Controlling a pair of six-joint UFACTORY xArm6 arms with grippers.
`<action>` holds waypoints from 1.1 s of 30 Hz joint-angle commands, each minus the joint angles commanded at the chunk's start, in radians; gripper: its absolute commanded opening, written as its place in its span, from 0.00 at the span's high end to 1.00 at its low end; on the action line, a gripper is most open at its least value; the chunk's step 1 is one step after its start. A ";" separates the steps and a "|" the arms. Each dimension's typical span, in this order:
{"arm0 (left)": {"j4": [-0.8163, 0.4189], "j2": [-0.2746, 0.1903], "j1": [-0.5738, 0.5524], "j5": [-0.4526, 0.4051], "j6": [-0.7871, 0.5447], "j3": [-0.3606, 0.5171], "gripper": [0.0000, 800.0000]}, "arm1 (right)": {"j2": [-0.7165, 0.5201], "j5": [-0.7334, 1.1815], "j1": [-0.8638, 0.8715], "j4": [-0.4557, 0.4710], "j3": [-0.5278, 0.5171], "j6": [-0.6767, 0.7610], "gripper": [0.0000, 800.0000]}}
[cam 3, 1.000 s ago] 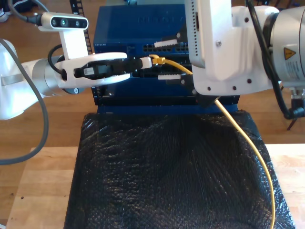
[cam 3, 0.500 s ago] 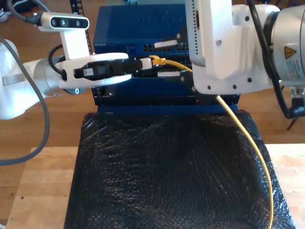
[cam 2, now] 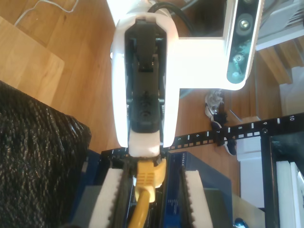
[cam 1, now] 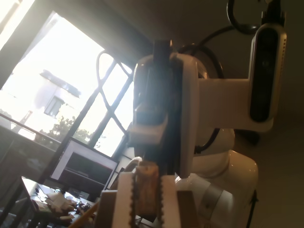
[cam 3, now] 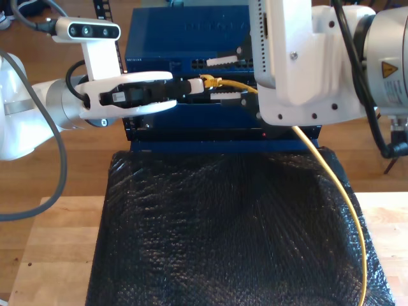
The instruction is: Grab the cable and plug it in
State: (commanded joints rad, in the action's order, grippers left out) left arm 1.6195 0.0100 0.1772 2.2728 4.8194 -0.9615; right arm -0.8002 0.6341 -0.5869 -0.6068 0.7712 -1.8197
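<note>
My first gripper (cam 3: 193,84) reaches in from the exterior view's left and its jaws are clamped on the tip end of the cable (cam 3: 233,85). In the first wrist view its two white toothed pads (cam 1: 124,199) press on a tan-yellow piece held between them. In the exterior view the yellow boot sticks out just past the fingertips, in front of the face of the blue box (cam 3: 185,38). I cannot tell whether the tip touches the box. My second gripper (cam 3: 224,76) comes from the exterior view's right and faces the first. Its jaws are parted, one white pad (cam 3: 220,58) above the cable and the other below it, with the cable running through the gap. In the second wrist view a space shows on each side of the cable between the pads (cam 2: 111,199), so nothing is pinched there. From the first gripper's jaws the cable runs straight between the second gripper's jaws and passes behind that arm's white body. It then drops in a long curve over the black sheet (cam 3: 223,229) on the wooden table (cam 3: 57,242), toward the lower right of the exterior view.
</note>
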 joint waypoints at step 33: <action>0.012 0.003 0.000 0.032 0.000 0.003 0.97 | -0.017 0.000 -0.006 0.000 0.000 0.000 0.67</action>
State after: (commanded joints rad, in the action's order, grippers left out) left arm 1.6318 0.0130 0.1772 2.3050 4.8194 -0.9584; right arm -0.8170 0.6341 -0.5930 -0.6068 0.7712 -1.8197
